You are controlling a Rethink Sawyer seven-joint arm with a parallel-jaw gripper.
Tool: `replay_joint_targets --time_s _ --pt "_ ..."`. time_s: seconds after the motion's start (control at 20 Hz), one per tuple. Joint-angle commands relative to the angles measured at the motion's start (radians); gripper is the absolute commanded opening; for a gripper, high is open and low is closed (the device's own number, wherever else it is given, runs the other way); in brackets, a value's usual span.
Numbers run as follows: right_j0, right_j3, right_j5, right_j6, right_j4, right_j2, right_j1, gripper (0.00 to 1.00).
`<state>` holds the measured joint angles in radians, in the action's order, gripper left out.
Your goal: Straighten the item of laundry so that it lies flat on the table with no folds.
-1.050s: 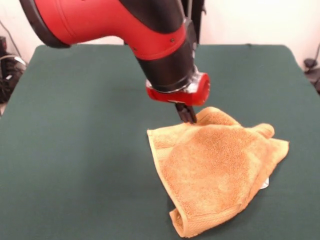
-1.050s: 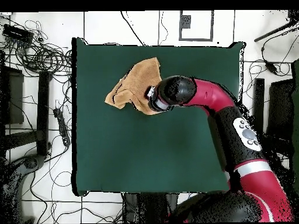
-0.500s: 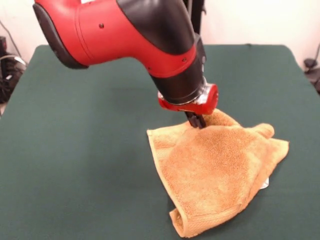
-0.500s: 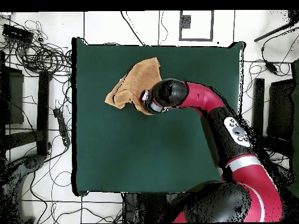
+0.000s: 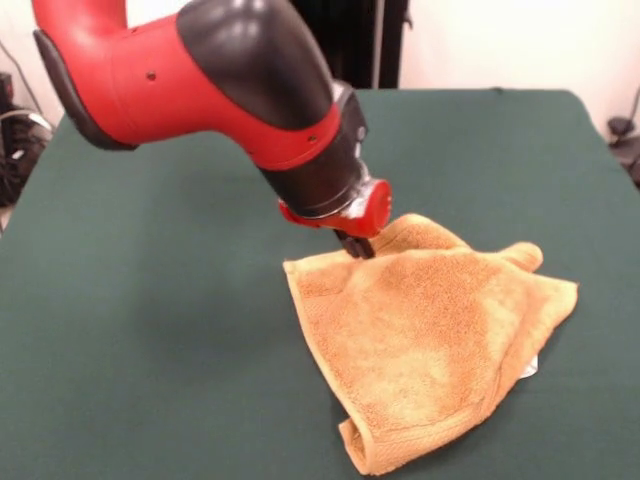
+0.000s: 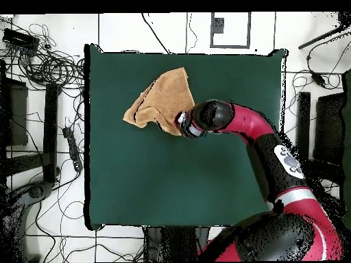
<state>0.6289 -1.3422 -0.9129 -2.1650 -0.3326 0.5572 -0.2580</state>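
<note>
The item of laundry (image 5: 430,330), an orange-tan towel, lies crumpled on the green table (image 5: 150,320), with its near part folded over itself. A small white label (image 5: 531,368) peeks out at its right edge. My gripper (image 5: 356,245) hangs from the red wrist and is shut on the towel's far edge, near its left corner. In the overhead view the towel (image 6: 161,98) lies near the table's (image 6: 171,185) upper edge. There the arm's wrist (image 6: 195,122) covers the towel's lower right edge and hides the gripper.
Wide green cloth stretches to the left of the towel and behind it in the front view. Cables and dark equipment (image 6: 41,82) lie on the floor beside the table's left edge in the overhead view.
The gripper came down onto the towel's far edge, then shifted left in the front view. The towel's far left corner has slid a little left with it.
</note>
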Motion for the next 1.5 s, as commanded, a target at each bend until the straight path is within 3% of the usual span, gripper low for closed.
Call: replay_joint_targets --time_s 0.05,0.5,0.55,0.75,0.8,0.95,1.5 --pt "-0.018 0.007 -0.019 0.267 -0.061 0.045 0.092 0.0" --pt "-0.023 0.011 0.0 0.249 -0.071 0.052 0.11 0.0" --pt "-0.024 0.012 0.001 0.249 -0.071 0.053 0.11 1.0" --pt "-0.021 0.005 0.017 0.241 -0.075 0.057 0.111 1.0" --pt "-0.02 0.003 0.02 0.238 -0.076 0.058 0.111 0.0" --pt "-0.017 -0.015 0.075 0.227 -0.096 0.058 0.102 0.0" --pt "-0.001 -0.034 0.051 0.244 -0.108 0.065 0.105 0.0"
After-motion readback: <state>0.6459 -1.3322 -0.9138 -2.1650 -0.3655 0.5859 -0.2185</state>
